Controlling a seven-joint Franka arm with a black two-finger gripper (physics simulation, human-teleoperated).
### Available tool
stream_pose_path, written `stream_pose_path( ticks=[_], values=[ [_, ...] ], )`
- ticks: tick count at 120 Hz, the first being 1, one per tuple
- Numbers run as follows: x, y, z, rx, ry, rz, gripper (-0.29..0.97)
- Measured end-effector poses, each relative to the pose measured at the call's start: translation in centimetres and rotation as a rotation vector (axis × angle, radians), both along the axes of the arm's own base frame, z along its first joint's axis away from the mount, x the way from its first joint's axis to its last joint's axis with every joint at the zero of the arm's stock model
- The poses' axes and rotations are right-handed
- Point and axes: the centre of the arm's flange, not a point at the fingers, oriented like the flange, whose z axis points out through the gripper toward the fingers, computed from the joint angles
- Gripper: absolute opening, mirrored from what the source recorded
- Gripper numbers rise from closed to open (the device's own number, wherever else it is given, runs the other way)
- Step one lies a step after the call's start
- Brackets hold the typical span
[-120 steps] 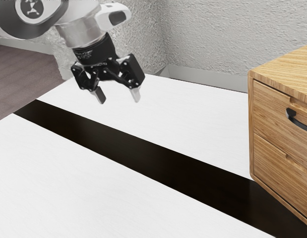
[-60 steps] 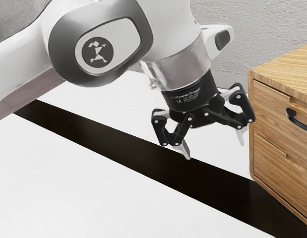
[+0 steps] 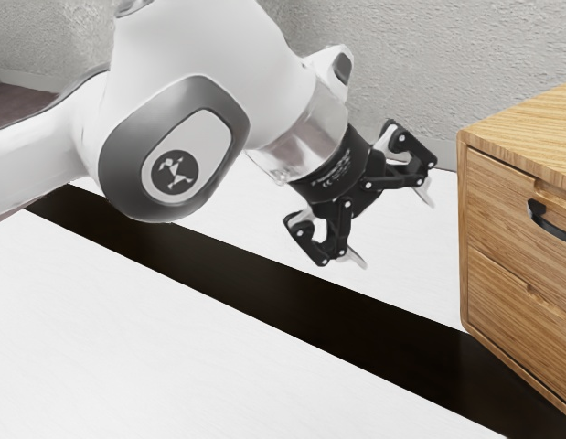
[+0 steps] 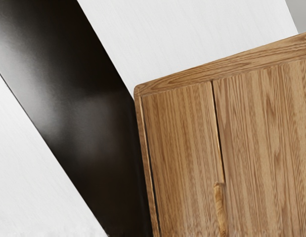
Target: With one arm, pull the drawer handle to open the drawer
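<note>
A wooden cabinet [image 3: 520, 265] with two drawers stands at the exterior view's right edge. Its upper drawer [image 3: 511, 206] carries a black handle [image 3: 548, 221]; the drawer front sits flush with the cabinet. My black gripper [image 3: 392, 224] hangs open above the table, tilted toward the cabinet, a short way to the left of it and touching nothing. In the wrist view the cabinet [image 4: 232, 158] shows its two drawer fronts side by side, with a cut-out notch at the edge between them.
The white table [image 3: 173, 357] has a wide black stripe [image 3: 292, 311] running diagonally under the gripper to the cabinet's foot. A grey textured wall [image 3: 465, 64] stands behind. My arm's large white link [image 3: 182, 101] covers the upper left.
My hand has swung from the upper left toward the cabinet, then lifted a little and tilted so its open fingers point at the drawer fronts. The drawer has not moved.
</note>
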Motion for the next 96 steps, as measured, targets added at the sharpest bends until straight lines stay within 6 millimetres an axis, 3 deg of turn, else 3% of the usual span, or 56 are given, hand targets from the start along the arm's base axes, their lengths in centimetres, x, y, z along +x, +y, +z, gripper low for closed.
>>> stream_pose_path(
  ticks=[34,49,96],
  values=[
    [0.4,-4.4,-1.4,-0.092,-0.065,0.016,0.68],
    [1.4,-6.3,-3.7,-0.108,-0.05,0.02,0.68],
    [2.3,-8.1,-4.8,-0.15,-0.059,0.048,0.68]
  ],
)
